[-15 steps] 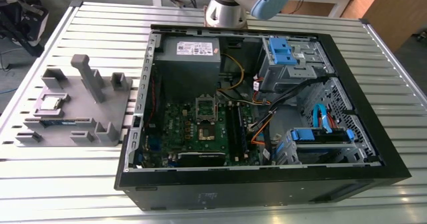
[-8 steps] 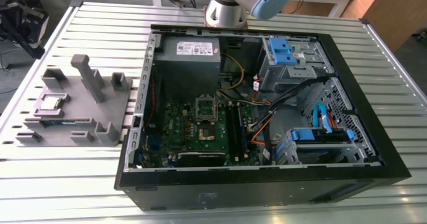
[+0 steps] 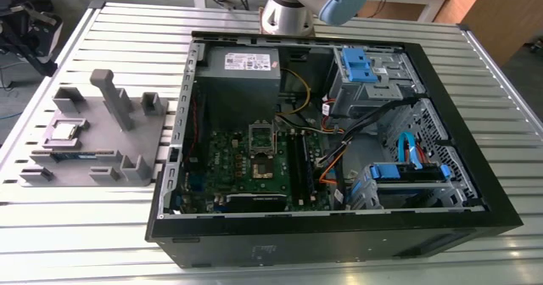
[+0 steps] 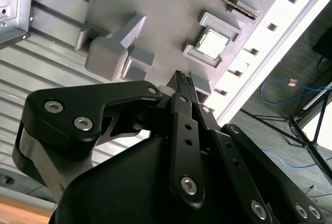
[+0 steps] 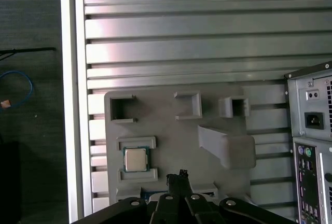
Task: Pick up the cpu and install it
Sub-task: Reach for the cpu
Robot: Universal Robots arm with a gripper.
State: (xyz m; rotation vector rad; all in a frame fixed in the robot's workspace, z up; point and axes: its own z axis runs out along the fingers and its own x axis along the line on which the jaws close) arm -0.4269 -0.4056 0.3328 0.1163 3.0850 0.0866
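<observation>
One cpu (image 5: 135, 159) sits flat in its square pocket on grey tray (image 5: 176, 141), on table (image 3: 85, 234) beside PC case (image 3: 339, 234). Robot fingers (image 5: 180, 178) hover near cpu, pressed together, empty. Step: approach for pick. Likely reqs: spread fingers, centre over cpu.

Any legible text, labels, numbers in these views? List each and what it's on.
No text can be quoted; none of it is legible.
power supply sticker: printed, too small to read.
memory stick label: blue, blurred, unreadable.
cpu top: no print can be made out in either wrist view or the exterior view.
</observation>
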